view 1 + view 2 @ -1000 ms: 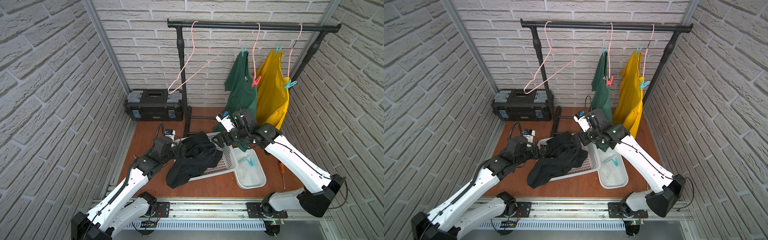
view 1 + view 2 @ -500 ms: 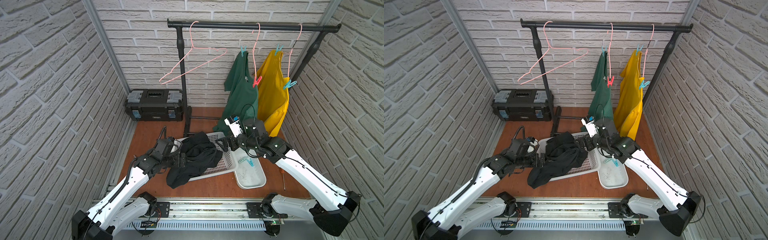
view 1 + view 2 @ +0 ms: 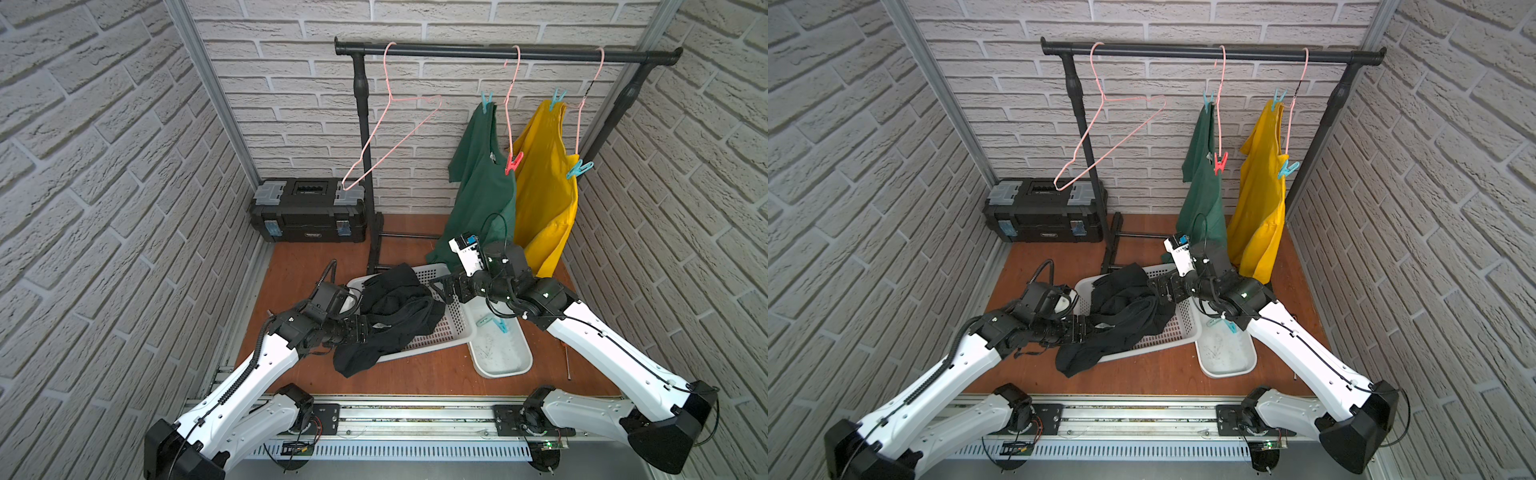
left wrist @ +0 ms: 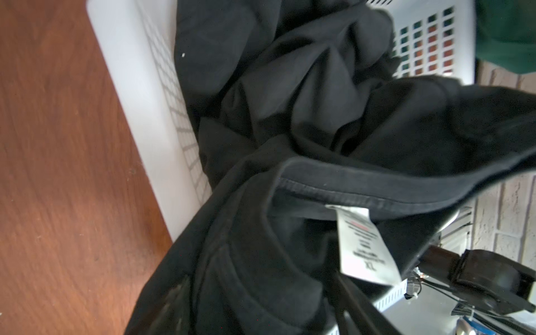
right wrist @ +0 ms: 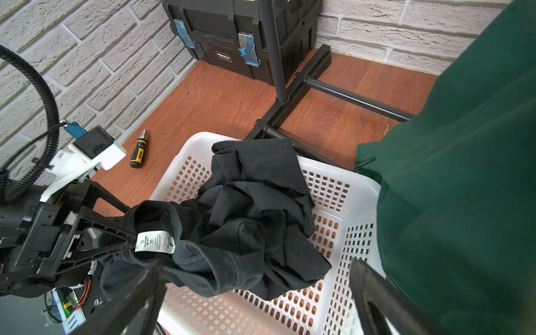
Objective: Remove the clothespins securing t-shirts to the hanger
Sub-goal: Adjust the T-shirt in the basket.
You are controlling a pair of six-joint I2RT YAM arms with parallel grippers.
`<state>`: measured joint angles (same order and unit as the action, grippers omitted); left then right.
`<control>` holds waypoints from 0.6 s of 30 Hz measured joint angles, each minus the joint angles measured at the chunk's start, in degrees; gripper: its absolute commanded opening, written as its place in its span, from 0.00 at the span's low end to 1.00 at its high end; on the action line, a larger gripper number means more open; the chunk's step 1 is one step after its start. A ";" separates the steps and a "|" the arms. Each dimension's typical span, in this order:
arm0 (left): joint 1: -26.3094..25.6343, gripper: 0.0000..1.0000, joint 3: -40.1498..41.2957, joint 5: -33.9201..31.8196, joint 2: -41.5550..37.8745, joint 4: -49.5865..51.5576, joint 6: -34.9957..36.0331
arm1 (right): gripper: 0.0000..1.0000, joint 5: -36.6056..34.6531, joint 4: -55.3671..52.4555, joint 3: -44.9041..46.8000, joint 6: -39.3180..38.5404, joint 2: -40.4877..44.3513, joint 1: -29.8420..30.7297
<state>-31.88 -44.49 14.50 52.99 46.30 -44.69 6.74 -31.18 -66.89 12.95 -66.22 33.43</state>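
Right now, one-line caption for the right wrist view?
Left gripper closes on black t-shirt collar over white basket; green t-shirt hangs beside.

White-painted brick walls enclose a reddish-brown wooden floor; a black plastic toolbox sits far left.

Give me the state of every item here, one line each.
black t-shirt, off its hanger, crumpled in the white basket, spilling over its rim.
green t-shirt, hanging, pinned by a teal clothespin and a red clothespin.
yellow t-shirt, hanging, pinned by two teal clothespins.
bare hanger, tilted on the rail.
white tray, holding loose teal clothespins.
toolbox, shut.
left end effector, closing on the black t-shirt's collar.
right end effector, open, empty.
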 measured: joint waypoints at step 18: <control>-0.02 0.00 -6.93 -1.77 4.92 -4.52 -1.22 | 1.00 -0.61 2.99 6.51 1.70 5.31 0.00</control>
<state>-31.90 -51.42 12.73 57.91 41.78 -45.91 6.13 -28.18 -60.38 14.66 -60.90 33.43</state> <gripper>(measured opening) 0.063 0.997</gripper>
